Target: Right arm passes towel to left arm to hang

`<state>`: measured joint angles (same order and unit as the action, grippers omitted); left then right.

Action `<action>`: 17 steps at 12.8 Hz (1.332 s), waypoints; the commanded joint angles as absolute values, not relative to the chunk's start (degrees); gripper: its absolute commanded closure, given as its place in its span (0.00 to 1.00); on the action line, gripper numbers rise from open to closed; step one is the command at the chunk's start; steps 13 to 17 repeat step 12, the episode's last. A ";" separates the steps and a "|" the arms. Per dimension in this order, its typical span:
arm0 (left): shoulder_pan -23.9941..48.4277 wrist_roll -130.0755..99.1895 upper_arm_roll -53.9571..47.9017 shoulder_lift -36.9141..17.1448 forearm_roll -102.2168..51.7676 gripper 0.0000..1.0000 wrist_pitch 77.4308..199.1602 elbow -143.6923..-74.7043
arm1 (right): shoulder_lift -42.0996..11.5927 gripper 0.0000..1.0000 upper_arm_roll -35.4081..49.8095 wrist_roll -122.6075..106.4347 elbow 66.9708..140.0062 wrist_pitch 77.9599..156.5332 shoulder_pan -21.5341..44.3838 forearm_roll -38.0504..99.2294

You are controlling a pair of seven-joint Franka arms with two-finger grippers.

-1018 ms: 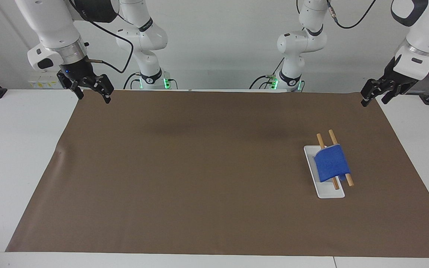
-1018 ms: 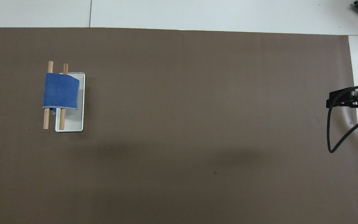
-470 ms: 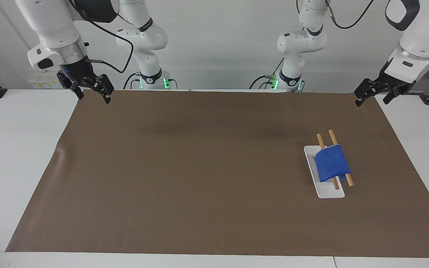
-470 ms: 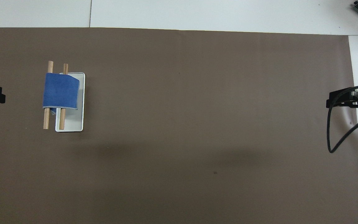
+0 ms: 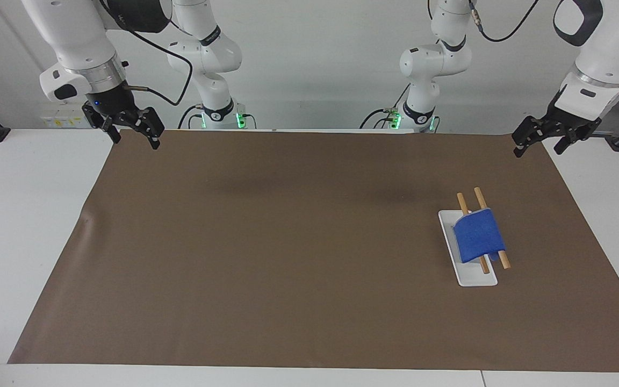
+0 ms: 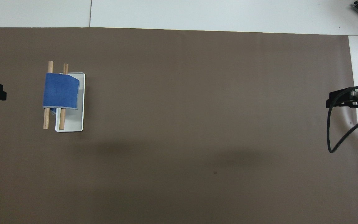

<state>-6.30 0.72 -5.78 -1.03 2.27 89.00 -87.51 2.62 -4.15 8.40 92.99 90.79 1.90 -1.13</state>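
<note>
Big brown mat (image 5: 288, 242) covers most of the white table (image 5: 24, 226), that's the main thing here. My right arm (image 5: 78, 48) is up over the middle of the mat's edge at its own end of the table, just waiting, and my left arm (image 5: 599, 59) is raised over the middle of the mat's edge at the other end. Toward the left arm's end there's a small white tray (image 5: 473, 277) with two wooden rods (image 5: 481, 198) running lengthwise above it, one over the tray and one just off its edge. The towel (image 5: 479, 236) is draped across both rods, nothing touching it. My right gripper (image 5: 135, 137) has its fingers spread and empty. Left gripper (image 5: 540, 141) is wide open too, holding nothing, well apart from the towel.
</note>
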 commanded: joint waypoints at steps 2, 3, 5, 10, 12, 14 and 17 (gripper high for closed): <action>-5.89 2.02 -5.54 1.23 3.08 0.00 90.61 -90.62 | 2.99 0.00 -4.48 7.38 93.25 90.09 1.93 -0.09; -5.98 2.11 -5.54 1.23 2.55 0.00 91.14 -90.62 | 2.99 0.00 -4.57 7.38 93.25 90.09 2.02 -0.09; -5.98 2.37 -5.54 1.23 1.41 0.00 92.54 -91.05 | 2.99 0.00 -4.48 7.38 93.25 90.00 1.93 -0.09; -6.06 4.57 -5.45 1.32 0.53 0.00 93.43 -91.67 | 2.99 0.00 -4.48 7.29 93.25 90.09 1.93 -0.09; -5.98 4.57 -5.45 1.32 0.53 0.00 93.34 -91.67 | 2.99 0.00 -4.48 7.29 93.25 90.09 1.93 -0.09; -5.98 4.57 -5.45 1.32 0.53 0.00 93.34 -91.67 | 2.99 0.00 -4.48 7.29 93.25 90.09 1.93 -0.09; -5.98 4.57 -5.45 1.32 0.53 0.00 93.34 -91.67 | 2.99 0.00 -4.48 7.29 93.25 90.09 1.93 -0.09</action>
